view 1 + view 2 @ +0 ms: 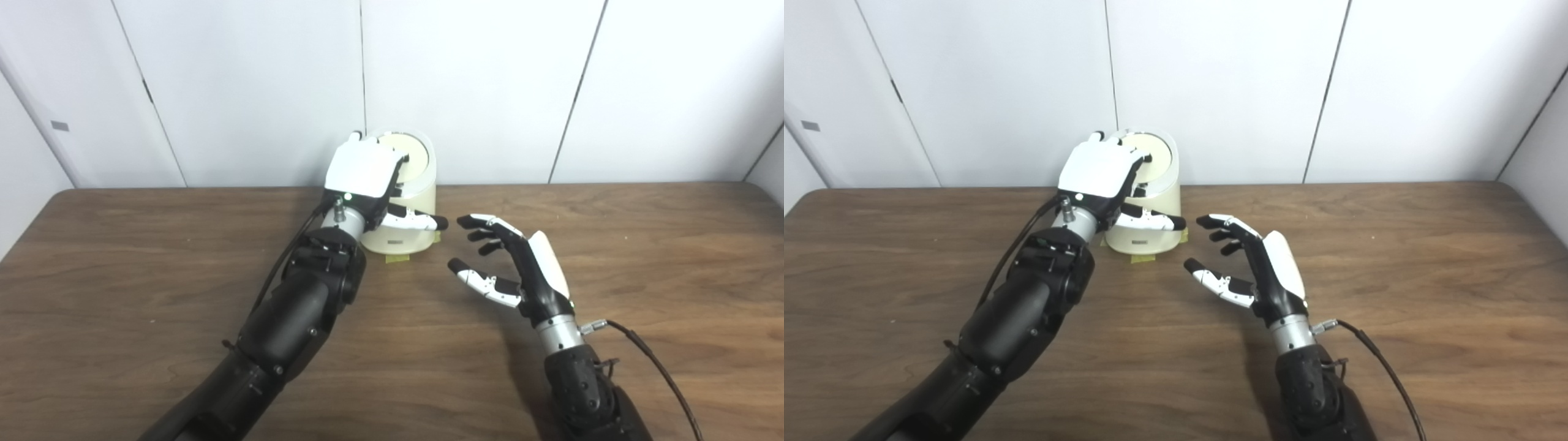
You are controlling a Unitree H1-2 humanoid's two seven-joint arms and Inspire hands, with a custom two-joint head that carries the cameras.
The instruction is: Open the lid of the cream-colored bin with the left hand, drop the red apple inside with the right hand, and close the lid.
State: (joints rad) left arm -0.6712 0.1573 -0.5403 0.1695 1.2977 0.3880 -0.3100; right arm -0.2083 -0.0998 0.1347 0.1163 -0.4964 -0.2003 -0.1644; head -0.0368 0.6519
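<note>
Your left hand (366, 174) lay palm-down over the near left part of the cream-colored bin (413, 202), which stood at about 12 o'clock on the wooden table (643, 257), close to the white wall panels (478, 86). The fingers (398, 164) were draped over the rim onto the round lid (411, 154), and the thumb (411, 220) stretched out toward 3 o'clock across the bin's front wall. You could not tell from either view whether that hand was actually clamped on the lid or only resting on it. The lid looked seated flat on the bin. Your left forearm ran up from about 7 o'clock, wrist bent down over the bin. Your right hand (520, 263) hovered at about 4 o'clock from the bin, well apart from it, palm turned toward 9 o'clock, fingers and thumb spread and gently curled, holding nothing. The red apple showed in neither view. A strip of yellow tape (397, 258) lay on the table at the bin's front foot.
</note>
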